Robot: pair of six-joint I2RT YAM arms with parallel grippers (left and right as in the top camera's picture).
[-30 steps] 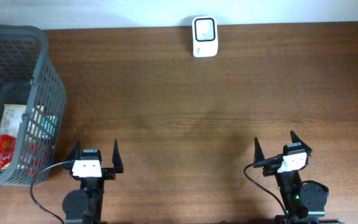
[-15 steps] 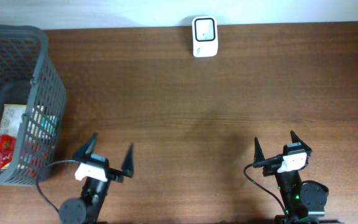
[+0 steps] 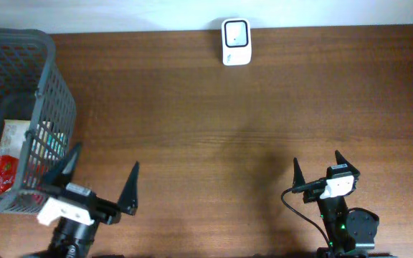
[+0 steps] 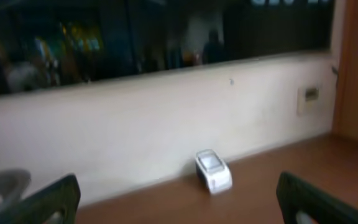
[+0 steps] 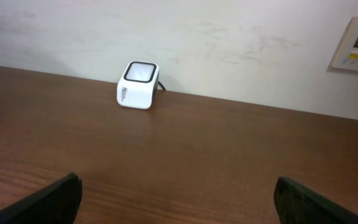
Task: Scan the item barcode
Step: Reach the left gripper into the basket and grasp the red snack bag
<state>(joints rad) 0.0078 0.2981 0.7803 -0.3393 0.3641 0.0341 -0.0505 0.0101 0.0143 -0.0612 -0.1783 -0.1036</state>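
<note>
Here, red-and-white packets (image 3: 4,172), presumably the items, lie in the grey mesh basket (image 3: 46,82) at frame lower left, beside the open, empty left gripper (image 3: 106,155); the right gripper (image 3: 317,159), also open, is farther.

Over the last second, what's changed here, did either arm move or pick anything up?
The left gripper has swung left toward the basket and looks larger from overhead, so it likely rose; its jaws stay open and empty. Nothing was grasped or released. The right gripper, scanner and the packets in the basket are as before.
</note>
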